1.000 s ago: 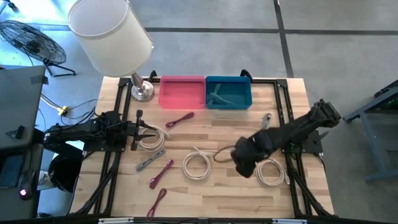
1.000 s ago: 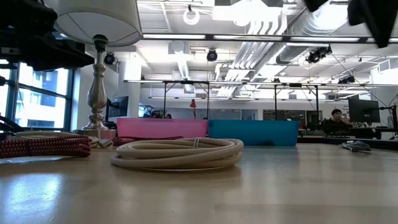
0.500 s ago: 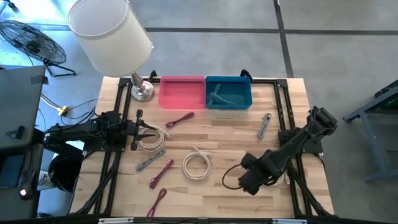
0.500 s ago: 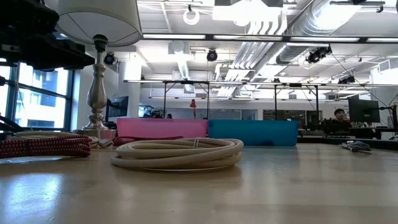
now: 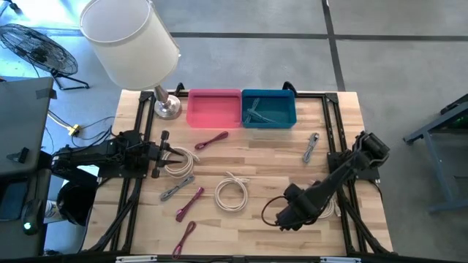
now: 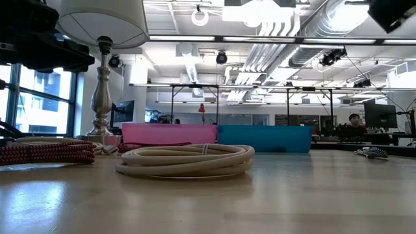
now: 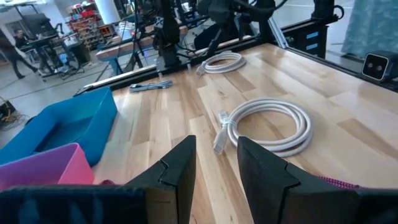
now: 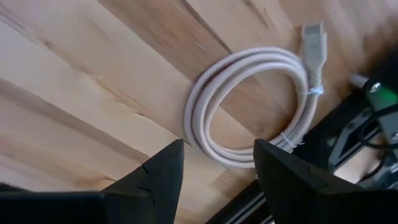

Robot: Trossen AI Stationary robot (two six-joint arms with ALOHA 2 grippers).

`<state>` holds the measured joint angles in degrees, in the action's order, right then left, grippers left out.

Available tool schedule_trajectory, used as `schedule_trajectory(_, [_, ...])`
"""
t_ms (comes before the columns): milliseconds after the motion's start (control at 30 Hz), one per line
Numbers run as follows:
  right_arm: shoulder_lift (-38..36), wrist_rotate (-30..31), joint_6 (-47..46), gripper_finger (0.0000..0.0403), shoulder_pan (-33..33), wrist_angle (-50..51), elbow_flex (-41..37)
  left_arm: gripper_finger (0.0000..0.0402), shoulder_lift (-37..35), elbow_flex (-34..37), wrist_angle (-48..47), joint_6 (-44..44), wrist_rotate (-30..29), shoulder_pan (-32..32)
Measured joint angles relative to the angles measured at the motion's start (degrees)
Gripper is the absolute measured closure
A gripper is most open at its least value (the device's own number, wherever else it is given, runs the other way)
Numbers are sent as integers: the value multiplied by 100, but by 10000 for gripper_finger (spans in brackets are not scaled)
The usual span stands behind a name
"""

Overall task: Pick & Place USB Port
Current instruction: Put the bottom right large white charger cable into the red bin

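Right end effector (image 8: 214, 171) open above white coiled cable (image 8: 252, 106); no writing legible.

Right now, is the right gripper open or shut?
Open: the right gripper shows a clear gap between its dark fingers, above the coiled white cable.

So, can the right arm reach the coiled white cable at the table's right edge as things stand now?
Probably yes. The right gripper hangs open directly above the coiled white cable, with nothing between them; the black frame rail lies right beside it.
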<state>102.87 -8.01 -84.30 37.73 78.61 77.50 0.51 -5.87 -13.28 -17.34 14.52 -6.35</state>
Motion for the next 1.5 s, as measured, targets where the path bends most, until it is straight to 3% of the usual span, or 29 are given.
schedule_trajectory(733, [-106,-652,31,224,32,-3113,-2649,286,-2,4,-7,-35,-54,0])
schedule_trajectory(833, [-107,-675,93,267,-22,-3201,-2683,286,-2,4,-15,-35,-187,0])
schedule_trajectory(933, [-108,-591,346,359,-88,-3251,-2672,286,-2,4,-7,-35,-210,0])
schedule_trajectory(1333, [-87,133,573,372,-26,-2547,-2190,286,-1,47,418,34,-332,0])
schedule_trajectory(1500, [-252,1440,653,372,-90,-2153,-1659,286,-4,39,1527,94,-57,0])
